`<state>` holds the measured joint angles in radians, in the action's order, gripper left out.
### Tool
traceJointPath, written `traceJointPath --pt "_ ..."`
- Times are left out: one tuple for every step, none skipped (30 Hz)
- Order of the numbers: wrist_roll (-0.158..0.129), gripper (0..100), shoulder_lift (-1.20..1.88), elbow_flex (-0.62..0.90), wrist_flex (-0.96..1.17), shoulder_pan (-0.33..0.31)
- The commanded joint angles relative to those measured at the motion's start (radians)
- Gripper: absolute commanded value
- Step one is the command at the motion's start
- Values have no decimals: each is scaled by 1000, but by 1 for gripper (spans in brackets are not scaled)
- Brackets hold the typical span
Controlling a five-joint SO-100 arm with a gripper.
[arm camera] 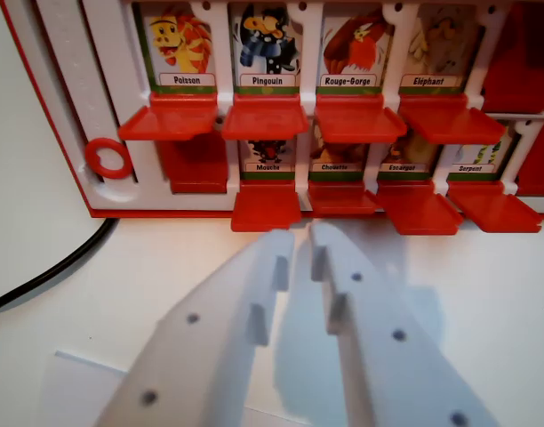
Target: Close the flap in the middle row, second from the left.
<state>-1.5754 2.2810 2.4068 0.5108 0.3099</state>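
While the gripper [302, 238] hangs low over the pale surface [485, 302], its two white fingers [254, 294] stand slightly parted with nothing between them; the tips sit just short of the board [76, 98], near the lower row's flaps. Bare surface lies open on both sides of the gripper; a black cable [68, 262] curves across it at the wrist view's left, and a sheet of paper [76, 391] shows at the bottom left. On the board, an upper row of cards reads Poisson, Pingouin [267, 44], Rouge-Gorge, Elephant, each with a red flap lowered beneath it; the Pingouin flap [265, 116] is second from the left and lies open, flat. Below, cards read Mouche, Chouette, Escargot, Serpent, their flaps down at the board's front edge; the slot left of Mouche is covered in red. A red ring [108, 158] sits at the board's left. The board's top and right are cut off, so which row is the middle one cannot be told; the small labels are blurred.
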Motion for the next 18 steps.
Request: traceJointPath --pt "9 2 -34 -15 -58 14" --pt "11 2 -51 -20 -66 17" --pt "12 2 -64 -23 -74 18" --pt "14 2 -78 -25 -81 21" --pt "14 2 -89 -25 -97 21" --pt "12 2 -103 -25 -104 23" --pt "12 2 -115 -25 -112 23" --pt "12 2 -130 -25 -126 25" --pt "11 2 -144 -25 -138 25" --pt "11 2 -161 -28 -149 25" --pt "11 2 -175 -31 -160 25" --pt "11 2 -190 -32 -173 25" --pt "9 2 -206 -35 -181 25" --pt "8 2 -221 -38 -192 25" --pt "8 2 -235 -41 -204 26" --pt "8 2 -250 -48 -213 28" --pt "8 2 -265 -55 -221 28" --pt "8 2 -281 -60 -233 29"
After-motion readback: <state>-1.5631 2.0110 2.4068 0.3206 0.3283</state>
